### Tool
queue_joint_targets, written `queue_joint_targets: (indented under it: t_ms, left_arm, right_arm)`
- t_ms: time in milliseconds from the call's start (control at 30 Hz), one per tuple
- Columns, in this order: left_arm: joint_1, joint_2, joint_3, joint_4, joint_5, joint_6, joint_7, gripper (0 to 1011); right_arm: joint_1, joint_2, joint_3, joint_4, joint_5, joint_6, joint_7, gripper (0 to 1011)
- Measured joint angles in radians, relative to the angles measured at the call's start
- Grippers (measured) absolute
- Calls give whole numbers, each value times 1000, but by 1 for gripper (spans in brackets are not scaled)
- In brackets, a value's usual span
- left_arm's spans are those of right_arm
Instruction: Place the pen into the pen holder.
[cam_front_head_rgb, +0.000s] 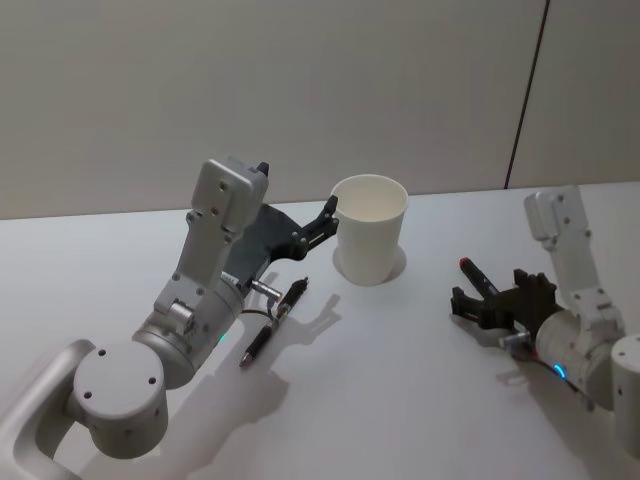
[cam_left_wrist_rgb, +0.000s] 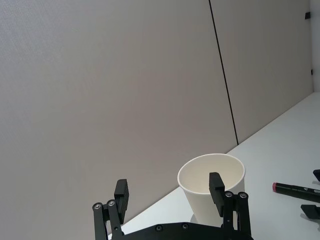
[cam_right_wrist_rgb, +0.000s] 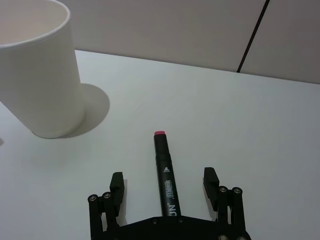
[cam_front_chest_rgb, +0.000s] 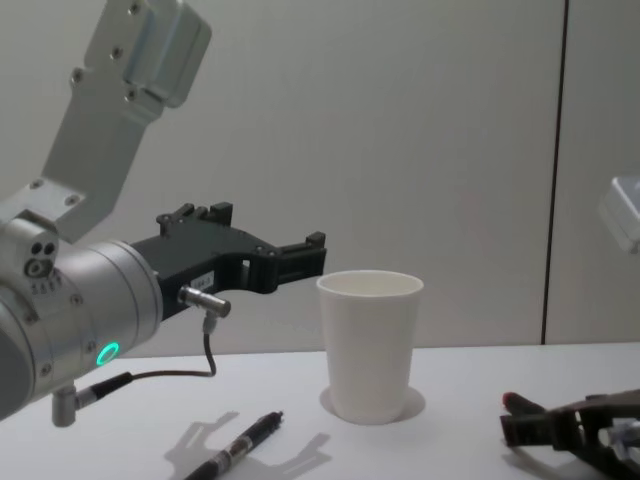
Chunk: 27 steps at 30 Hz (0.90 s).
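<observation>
Down at bench (cam_front_head_rgb: 400, 400) level: right tool (cam_right_wrist_rgb: 163, 177), fingers spread, straddling marker (cam_right_wrist_rgb: 161, 150), no contact visible. Looks lined up for pinch across barrel, so marker likely the pen in play. Marker: black barrel, white lettering, red end, flat on bench at 4 o'clock from paper cup (cam_front_head_rgb: 368, 230). At cup's 9 o'clock, rim height: left tool (cam_front_head_rgb: 322, 222), spread wide, empty, probably standing by. At cup's 8 o'clock: slim black pen (cam_front_head_rgb: 272, 322), untouched.
</observation>
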Motion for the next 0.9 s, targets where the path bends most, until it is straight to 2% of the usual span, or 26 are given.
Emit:
queue_joint_targets:
  t_ms: [800,900]
  left_arm:
    - [0,0,0,0,0,0,0,1001]
    - [0,0,0,0,0,0,0,1001]
  right_arm:
    - [-2,-17,-12,10,-21,5,2,1002]
    - [-2,-18,-13,10,-21,5,3,964]
